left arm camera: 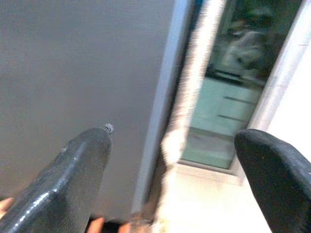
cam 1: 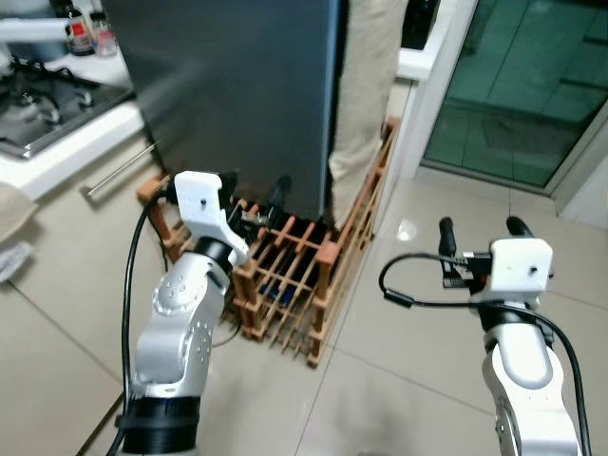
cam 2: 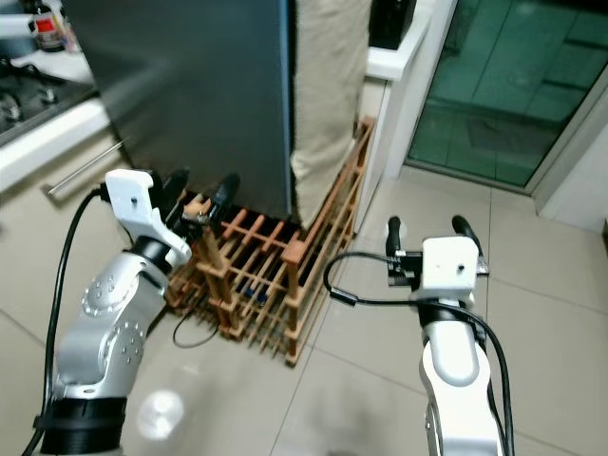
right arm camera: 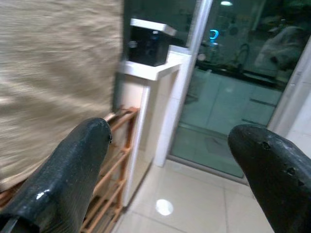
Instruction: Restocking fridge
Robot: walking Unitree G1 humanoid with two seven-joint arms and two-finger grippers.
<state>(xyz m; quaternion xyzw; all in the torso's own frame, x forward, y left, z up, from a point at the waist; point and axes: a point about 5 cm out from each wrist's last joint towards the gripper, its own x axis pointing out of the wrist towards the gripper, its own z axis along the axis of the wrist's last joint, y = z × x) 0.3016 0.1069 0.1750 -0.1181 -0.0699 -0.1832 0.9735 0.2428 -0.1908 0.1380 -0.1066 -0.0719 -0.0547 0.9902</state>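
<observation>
Both pincers hold nothing: the left pincer [cam 1: 255, 190] gapes wide before the fridge [cam 1: 237, 95], the right pincer [cam 1: 480, 228] likewise, well right of it. Fridge door looks closed, wooden rack [cam 1: 294, 285] at its foot; restocking seems barely started.

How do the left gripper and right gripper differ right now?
The left gripper is raised over the wooden lattice rack, close to the dark grey fridge door. The right gripper hangs over bare tiled floor, away from the rack. Both are open and hold nothing.
</observation>
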